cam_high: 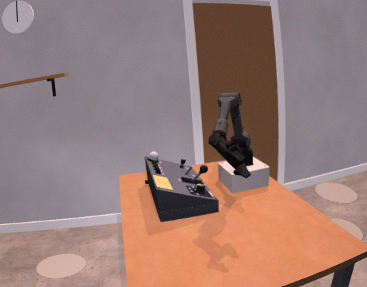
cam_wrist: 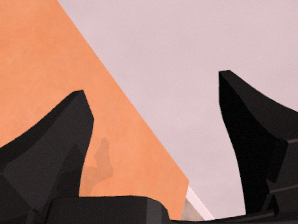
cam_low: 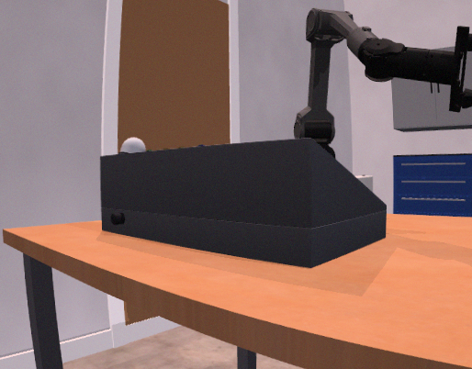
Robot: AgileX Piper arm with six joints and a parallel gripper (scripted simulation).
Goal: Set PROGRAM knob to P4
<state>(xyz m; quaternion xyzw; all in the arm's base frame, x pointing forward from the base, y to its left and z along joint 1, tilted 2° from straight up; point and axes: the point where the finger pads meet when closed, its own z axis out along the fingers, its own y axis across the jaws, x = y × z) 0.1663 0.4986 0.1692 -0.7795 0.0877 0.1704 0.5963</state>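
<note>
The dark console (cam_high: 179,189) stands on the orange table, left of the arm's white base (cam_high: 243,175). Its sloped panel carries a white dome (cam_high: 153,155), a yellow label (cam_high: 162,182), small knobs and a black ball-ended lever (cam_high: 200,173); I cannot tell which control is the PROGRAM knob. In the exterior view I see only the console's plain back (cam_low: 238,197), and the panel is hidden. My gripper (cam_high: 242,173) hangs high out in front of the base, apart from the console, fingers wide open and empty. The wrist view shows both fingers spread over table and wall.
A small black knob (cam_low: 117,218) sits on the console's side. A blue drawer cabinet (cam_low: 437,184) stands beyond the table. The console sits close to the table's left edge.
</note>
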